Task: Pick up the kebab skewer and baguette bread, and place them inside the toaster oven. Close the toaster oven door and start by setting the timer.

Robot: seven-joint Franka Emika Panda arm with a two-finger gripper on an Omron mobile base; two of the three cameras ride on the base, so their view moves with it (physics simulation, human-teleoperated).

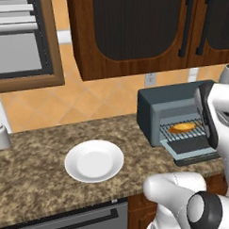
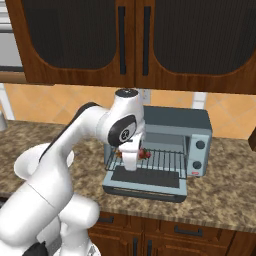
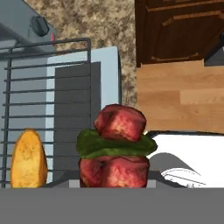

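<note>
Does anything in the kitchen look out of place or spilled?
Nothing stands out. The baguette bread lies on the rack of the open toaster oven, the gripper holds the kebab skewer above it, and the plate sits flat.

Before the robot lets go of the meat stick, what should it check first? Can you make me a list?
1. Toaster oven door down and open: ok.
2. Baguette bread already lying on the wire rack inside the toaster oven: ok.
3. Hand shut on the kebab skewer: ok; red meat and a green piece sit right at the hand in the hand view.
4. Skewer over the rack, beside the bread: ok, the red chunks show at the rack's front.
5. Skewer resting on the rack wires: cannot tell.
6. Plate on the counter has nothing left to carry: ok.
</note>
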